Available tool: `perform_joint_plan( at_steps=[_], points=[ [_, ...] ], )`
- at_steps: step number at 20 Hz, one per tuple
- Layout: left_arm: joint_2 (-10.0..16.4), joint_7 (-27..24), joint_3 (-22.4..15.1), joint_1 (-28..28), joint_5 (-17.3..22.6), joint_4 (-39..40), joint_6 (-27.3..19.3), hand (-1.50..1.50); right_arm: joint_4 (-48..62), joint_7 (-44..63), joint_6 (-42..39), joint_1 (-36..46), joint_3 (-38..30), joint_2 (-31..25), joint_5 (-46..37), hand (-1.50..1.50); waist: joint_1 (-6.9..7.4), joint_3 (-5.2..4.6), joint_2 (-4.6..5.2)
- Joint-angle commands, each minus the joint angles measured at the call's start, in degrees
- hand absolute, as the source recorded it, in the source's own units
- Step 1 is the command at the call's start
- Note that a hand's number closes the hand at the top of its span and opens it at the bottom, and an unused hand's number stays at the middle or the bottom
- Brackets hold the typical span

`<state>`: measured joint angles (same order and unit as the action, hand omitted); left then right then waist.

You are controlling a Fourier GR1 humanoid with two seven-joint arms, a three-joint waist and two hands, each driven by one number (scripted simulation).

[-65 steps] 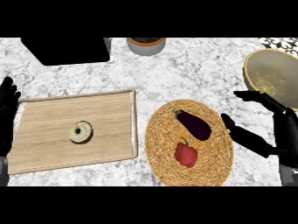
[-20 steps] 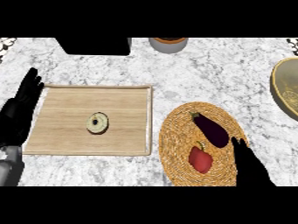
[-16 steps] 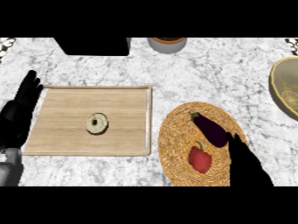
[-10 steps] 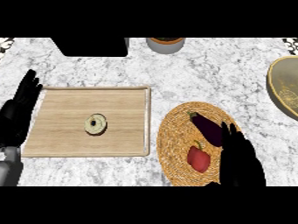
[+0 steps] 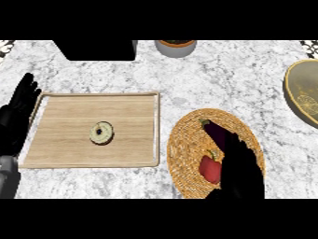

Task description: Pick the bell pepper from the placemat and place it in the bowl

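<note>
A red bell pepper [image 5: 208,169] lies on the round woven placemat [image 5: 185,140], next to a dark purple eggplant [image 5: 213,132]. My right hand [image 5: 242,170] comes in from the lower edge and lies over the mat. Its straight fingers cover the pepper's right side and the eggplant's lower end. The hand is open and nothing is curled round the pepper. The olive-gold bowl [image 5: 311,100] stands at the right edge, well apart from the mat. My left hand [image 5: 11,123] rests open at the left edge, fingers up.
A wooden cutting board [image 5: 65,140] with a small ring-shaped pastry [image 5: 101,133] lies left of the placemat. At the back stand a black box [image 5: 96,49] and a grey pot [image 5: 176,47]. Bare marble separates the mat from the bowl.
My right hand has slid from the mat's lower right edge up over the pepper and eggplant, hiding more of both. The left hand has shifted a little to the left.
</note>
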<state>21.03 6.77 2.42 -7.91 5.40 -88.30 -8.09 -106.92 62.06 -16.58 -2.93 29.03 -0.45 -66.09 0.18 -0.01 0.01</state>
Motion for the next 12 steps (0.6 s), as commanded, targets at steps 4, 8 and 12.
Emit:
perform_joint_plan(
  at_steps=[4,8,12],
  points=[
    [-1.97,-0.12,0.07,-1.2,-1.47,1.61,0.63,0.0,6.09,7.86,6.24,1.4,2.27,0.43,1.17,-1.5,-0.17,0.01,0.0],
    [-1.23,-0.26,1.57,1.16,-1.27,-1.26,2.31,0.0,7.79,4.9,7.52,0.89,-0.23,0.43,0.49,-1.5,-0.08,0.01,-0.06],
    [-0.27,1.95,3.59,-0.22,-0.74,-0.46,3.27,0.0,9.86,3.5,10.99,-1.41,0.43,0.43,-1.65,-1.5,-0.21,0.01,-0.07]
  ],
)
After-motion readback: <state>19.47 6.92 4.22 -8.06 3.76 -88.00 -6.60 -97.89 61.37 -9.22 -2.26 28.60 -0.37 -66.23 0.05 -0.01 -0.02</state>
